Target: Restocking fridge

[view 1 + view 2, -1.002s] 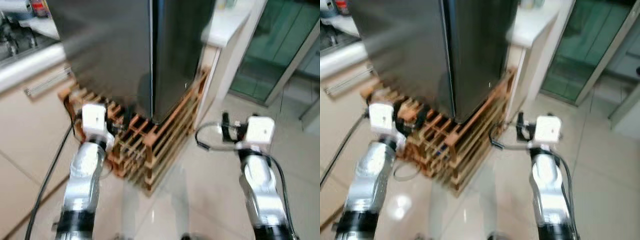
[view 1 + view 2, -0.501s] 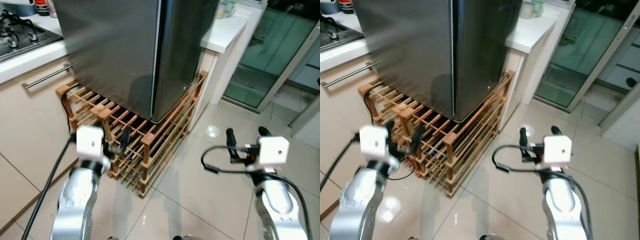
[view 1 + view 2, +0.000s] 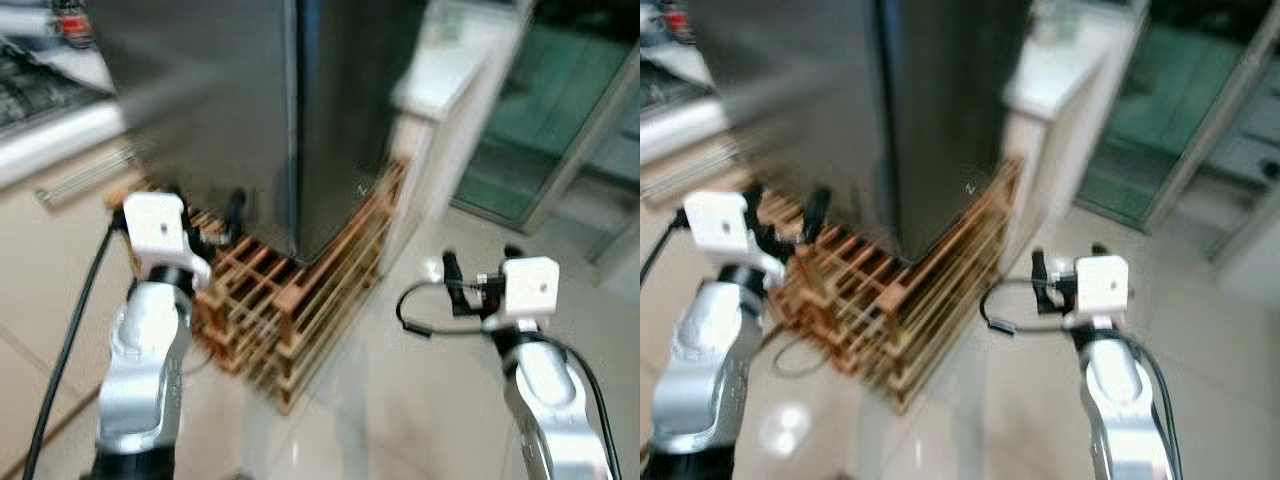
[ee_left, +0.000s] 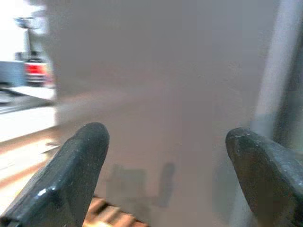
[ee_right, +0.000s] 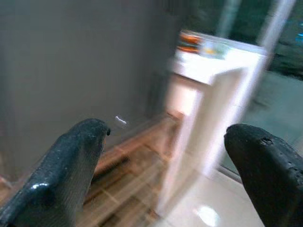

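Note:
The tall stainless-steel fridge point(image 3: 250, 100) stands shut on a wooden slat rack point(image 3: 300, 290). My left gripper point(image 3: 205, 212) is raised close to the fridge's lower left face, just above the rack; it is open with nothing between its fingers point(image 4: 75, 165). That grey face fills the space ahead in the left wrist view. Over the tiled floor, right of the rack, my right gripper point(image 3: 480, 262) hangs open and empty. It points toward the fridge's corner and the rack point(image 5: 137, 161). All views are blurred by motion.
A white counter point(image 3: 450, 70) adjoins the fridge on the right, with a green glass door point(image 3: 560, 120) beyond it. A beige cabinet with a bar handle point(image 3: 80, 180) and a hob lie to the left. A black cable point(image 3: 60, 330) trails from my left arm.
The view has shifted and blurred. My left gripper has risen from in front of the rack to the fridge's lower face. The right gripper holds about the same pose.

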You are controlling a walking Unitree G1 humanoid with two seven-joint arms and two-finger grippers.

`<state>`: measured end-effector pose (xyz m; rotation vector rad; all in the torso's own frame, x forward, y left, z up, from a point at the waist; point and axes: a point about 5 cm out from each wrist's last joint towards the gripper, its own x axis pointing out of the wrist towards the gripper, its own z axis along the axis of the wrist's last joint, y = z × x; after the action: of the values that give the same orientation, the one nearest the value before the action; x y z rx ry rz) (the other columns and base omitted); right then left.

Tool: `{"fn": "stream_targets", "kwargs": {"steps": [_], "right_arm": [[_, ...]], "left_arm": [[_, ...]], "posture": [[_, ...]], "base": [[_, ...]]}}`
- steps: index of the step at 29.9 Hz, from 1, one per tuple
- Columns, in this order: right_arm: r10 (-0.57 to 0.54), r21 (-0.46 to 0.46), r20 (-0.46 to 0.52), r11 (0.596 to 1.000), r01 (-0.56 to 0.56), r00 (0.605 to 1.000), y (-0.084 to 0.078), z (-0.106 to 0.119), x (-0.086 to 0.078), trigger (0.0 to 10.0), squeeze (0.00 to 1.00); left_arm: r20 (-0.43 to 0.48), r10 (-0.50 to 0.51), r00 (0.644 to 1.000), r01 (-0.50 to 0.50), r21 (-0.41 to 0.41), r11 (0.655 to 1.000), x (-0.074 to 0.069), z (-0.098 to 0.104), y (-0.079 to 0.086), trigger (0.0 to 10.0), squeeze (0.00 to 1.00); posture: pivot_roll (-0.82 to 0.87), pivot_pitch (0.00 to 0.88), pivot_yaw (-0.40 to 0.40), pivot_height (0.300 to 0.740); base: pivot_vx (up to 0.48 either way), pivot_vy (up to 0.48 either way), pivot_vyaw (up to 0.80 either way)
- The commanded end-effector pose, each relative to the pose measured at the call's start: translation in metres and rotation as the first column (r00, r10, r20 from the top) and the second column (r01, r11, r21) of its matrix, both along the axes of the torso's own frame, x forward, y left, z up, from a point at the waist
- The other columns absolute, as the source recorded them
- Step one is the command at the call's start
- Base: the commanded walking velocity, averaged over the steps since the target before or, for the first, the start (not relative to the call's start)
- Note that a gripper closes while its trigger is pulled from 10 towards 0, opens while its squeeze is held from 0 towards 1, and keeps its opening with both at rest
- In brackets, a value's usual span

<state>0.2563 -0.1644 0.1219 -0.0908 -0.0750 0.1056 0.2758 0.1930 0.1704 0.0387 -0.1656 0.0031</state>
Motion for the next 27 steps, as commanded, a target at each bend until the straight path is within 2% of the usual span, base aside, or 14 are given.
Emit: {"fn": "stream_targets", "kwargs": {"steps": [1, 2, 5, 11, 15, 21, 27], "right_arm": [[-0.036, -0.02, -0.028, 0.999, 0.035, 0.999, -0.012, -0.005, -0.002, 10.0, 0.0], [-0.027, -0.022, -0.027, 0.999, 0.026, 0.999, -0.011, -0.005, 0.001, 10.0, 0.0], [-0.014, -0.024, -0.027, 1.0, 0.013, 1.0, -0.008, -0.005, 0.003, 10.0, 0.0], [0.003, -0.018, -0.032, 1.0, -0.003, 0.999, -0.003, -0.008, 0.006, 10.0, 0.0], [0.012, 0.007, -0.05, 1.0, -0.012, 0.999, 0.001, -0.013, 0.011, 10.0, 0.0], [0.014, -0.004, -0.048, 1.0, -0.015, 0.999, 0.003, -0.013, 0.018, 10.0, 0.0], [-0.002, 0.0, -0.041, 1.0, 0.002, 0.999, 0.0, -0.011, 0.023, 10.0, 0.0]], "left_arm": [[-0.024, -0.019, 1.0, 0.019, -0.029, 0.999, 0.006, -0.003, -0.009, 10.0, 0.0], [-0.031, 0.012, 0.999, -0.013, -0.047, 0.999, 0.012, -0.003, -0.007, 10.0, 0.0], [-0.028, 0.031, 0.999, -0.032, -0.048, 0.998, 0.015, -0.001, -0.004, 10.0, 0.0], [-0.018, 0.017, 1.0, -0.017, -0.038, 0.999, 0.021, 0.004, -0.003, 10.0, 0.0], [0.011, -0.018, 1.0, 0.018, -0.006, 1.0, 0.031, 0.013, -0.005, 10.0, 0.0], [0.037, -0.052, 0.998, 0.051, 0.029, 0.998, 0.039, 0.022, -0.01, 10.0, 0.0], [0.025, -0.052, 0.998, 0.052, 0.018, 0.998, 0.042, 0.029, -0.008, 10.0, 0.0]], "posture": [[-0.05, 0.0, -0.046, 0.74], [-0.05, 0.0, -0.042, 0.74], [-0.05, 0.0, -0.036, 0.74], [-0.05, 0.0, -0.026, 0.74], [-0.03, 0.0, -0.025, 0.74], [-0.03, 0.0, -0.027, 0.74], [-0.02, 0.0, -0.025, 0.74]], "base": [[0.0, 0.0, 0.0], [0.0, 0.0, 0.0], [0.0, 0.0, 0.0], [0.0, 0.0, 0.0], [0.0, 0.0, -0.67], [0.0, 0.0, -0.66], [0.0, 0.0, 0.0]]}}
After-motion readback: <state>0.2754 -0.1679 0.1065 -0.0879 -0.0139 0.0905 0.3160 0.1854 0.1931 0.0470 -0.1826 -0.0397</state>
